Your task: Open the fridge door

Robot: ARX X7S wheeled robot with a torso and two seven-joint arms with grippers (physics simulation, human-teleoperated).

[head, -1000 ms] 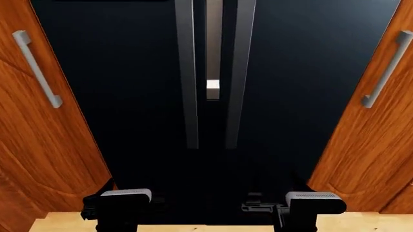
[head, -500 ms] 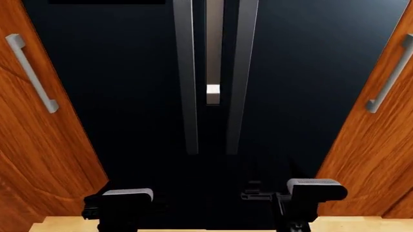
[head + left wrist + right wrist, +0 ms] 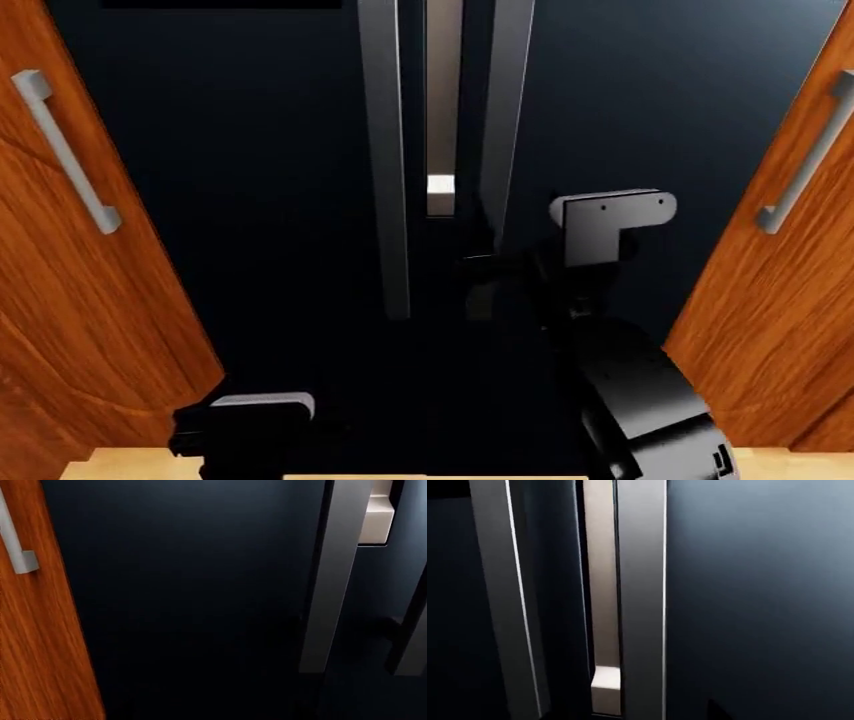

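Observation:
The fridge door (image 3: 641,130) is the right-hand glossy black panel, and it stands closed. Its long grey bar handle (image 3: 505,120) runs down its left edge. In the right wrist view the same handle (image 3: 640,605) fills the middle, close up, beside the door panel (image 3: 760,605). My right gripper (image 3: 491,280) is raised in front of the handle's lower part. It is too dark against the door to tell how its jaws stand or whether it touches the bar. My left gripper (image 3: 247,425) hangs low at the bottom left, its fingers hidden in shadow.
The twin black door (image 3: 227,150) with its own handle (image 3: 383,150) is on the left, also closed; the left wrist view faces it (image 3: 187,605). Orange-brown wooden cabinet doors (image 3: 80,330) (image 3: 787,300) with grey handles flank the fridge. A pale floor strip (image 3: 134,462) shows below.
My right arm has risen from the bottom of the head view to the lower part of the right door's handle. The left arm has stayed low.

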